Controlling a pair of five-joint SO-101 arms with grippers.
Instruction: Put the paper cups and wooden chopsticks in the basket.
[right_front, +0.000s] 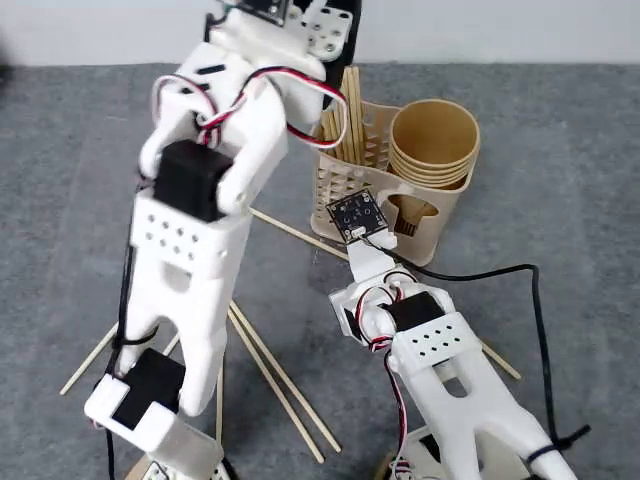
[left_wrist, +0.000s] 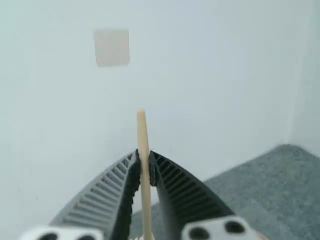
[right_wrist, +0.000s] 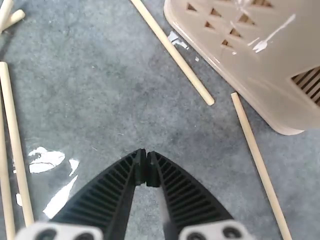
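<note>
Well, high view first. The left arm (right_front: 200, 230) reaches high over the basket (right_front: 445, 215), probably bc a stick must go in from above, upright, next to the standing chopsticks (right_front: 350, 105) in one compartment. The paper cups (right_front: 435, 140) sit stacked in the compartment beside them. The right arm (right_front: 440, 350) is low, in front of the basket. Loose chopsticks (right_front: 280, 385) lie on the grey mat (right_front: 580, 200). The two arms are well apart in height, so there is free room betw. them.

Left wrist view: the left gripper (left_wrist: 143, 159) is clamped on the held chopstick (left_wrist: 142, 127), which sticks out past the tips toward a pale wall. The basket rim is not seen here, so I cannot tell how the stick lines up w/ it.

Right wrist view: the right gripper (right_wrist: 141, 167) has its jaws together w/ nothing between, over bare mat. The basket corner is near. A slanted stick (right_wrist: 172, 52) lies just beside the basket wall, and a second stick (right_wrist: 257, 160) starts near that corner. I think both are awkward to take, bc the wall leaves little room for the jaws. The sticks on the open mat look easier.
</note>
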